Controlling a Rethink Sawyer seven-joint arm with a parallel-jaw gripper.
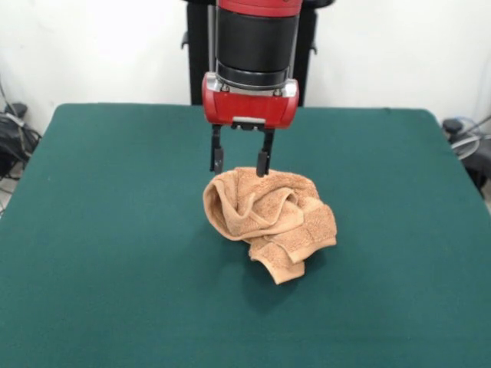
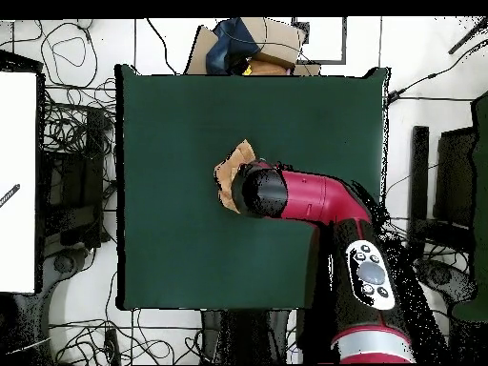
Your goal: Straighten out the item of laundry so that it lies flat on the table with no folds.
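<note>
The towel (image 1: 268, 218) is nowhere near flat right now. It's bunched into a lumpy ball around the middle of the table (image 1: 100, 230), with rolled folds curling over each other and 1 corner flopping out toward the camera side in the front view. You can see a woven border band running along that lower flap. From the overhead view only a small tan bit of it (image 2: 232, 170) peeks out, since my own arm (image 2: 319, 202) covers the rest.

My gripper (image 1: 240, 162) hangs right above the far edge of the pile, pointing straight down. The 2 black fingers (image 1: 217, 156) are spread apart with green felt showing between them, so the jaws are open and holding nothing. 1 fingertip overlaps the top fold of the cloth in the front view, the other shows just off its edge; can't really tell if either is actually touching.

The rest of the green tabletop is bare felt. Around it in the overhead view there's a tangle of cables (image 2: 67, 133) on the floor, a cardboard box (image 2: 257, 43) past the far edge of the table, and a white panel (image 2: 19, 181) off to one side.
</note>
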